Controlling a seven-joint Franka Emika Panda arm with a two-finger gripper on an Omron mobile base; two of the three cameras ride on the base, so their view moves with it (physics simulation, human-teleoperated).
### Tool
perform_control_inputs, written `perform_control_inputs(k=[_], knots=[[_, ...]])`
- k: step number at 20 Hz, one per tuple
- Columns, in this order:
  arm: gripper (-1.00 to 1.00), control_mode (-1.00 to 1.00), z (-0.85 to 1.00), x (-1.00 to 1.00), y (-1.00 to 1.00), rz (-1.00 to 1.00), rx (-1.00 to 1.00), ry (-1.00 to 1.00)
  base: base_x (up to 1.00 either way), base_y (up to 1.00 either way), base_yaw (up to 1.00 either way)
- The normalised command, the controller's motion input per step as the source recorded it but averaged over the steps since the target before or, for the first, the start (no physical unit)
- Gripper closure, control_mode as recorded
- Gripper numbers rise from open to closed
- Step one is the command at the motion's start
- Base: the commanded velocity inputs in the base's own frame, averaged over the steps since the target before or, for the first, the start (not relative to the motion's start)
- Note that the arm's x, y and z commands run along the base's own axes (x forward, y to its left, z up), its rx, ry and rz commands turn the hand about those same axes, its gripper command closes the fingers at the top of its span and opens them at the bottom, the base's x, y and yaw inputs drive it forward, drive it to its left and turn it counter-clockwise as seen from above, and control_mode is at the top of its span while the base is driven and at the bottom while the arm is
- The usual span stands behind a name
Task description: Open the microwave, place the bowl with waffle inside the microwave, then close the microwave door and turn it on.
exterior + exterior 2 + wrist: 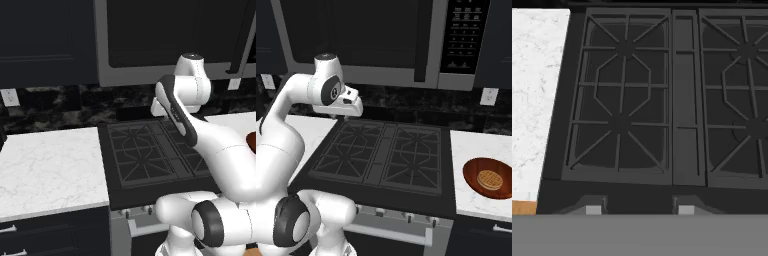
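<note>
Beside the stove (383, 155), the bowl (490, 178) holds a waffle (490, 179)

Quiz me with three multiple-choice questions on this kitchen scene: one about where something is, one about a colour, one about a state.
1. Where is the bowl?
A. On the white counter right of the stove
B. On a burner
C. Inside the microwave

2. What colour is the stove?
A. White
B. Black
C. Red

3. The microwave door is:
A. Wide open
B. Removed
C. Shut

Answers: 1 A, the bowl with its waffle sits on marble beside the stove. 2 B, grates and top are black. 3 C, the glass lies flush in its grey frame.
</note>
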Motion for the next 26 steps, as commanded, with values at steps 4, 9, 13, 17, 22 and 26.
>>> perform_control_inputs(k=[4, 9, 13, 17, 22, 26], knots=[[-1.0, -1.0, 0.04, -0.28, -0.28, 0.0, 0.08, -0.09, 0.0, 0.0, 0.0], [-1.0, -1.0, 0.16, -0.62, -0.8, 0.0, 0.04, -0.3, 0.0, 0.0, 0.0], [-1.0, -1.0, 0.18, -0.43, -0.88, -0.07, -0.03, -0.21, 0.0, 0.0, 0.0], [-1.0, -1.0, 0.3, -0.12, -0.86, -0.14, -0.06, -0.12, 0.0, 0.0, 0.0], [-1.0, -1.0, 0.54, 0.0, -0.74, -0.18, -0.02, -0.04, 0.0, 0.0, 0.0], [-1.0, -1.0, 0.61, 0.01, -0.47, -0.15, 0.0, -0.12, 0.0, 0.0, 0.0]])
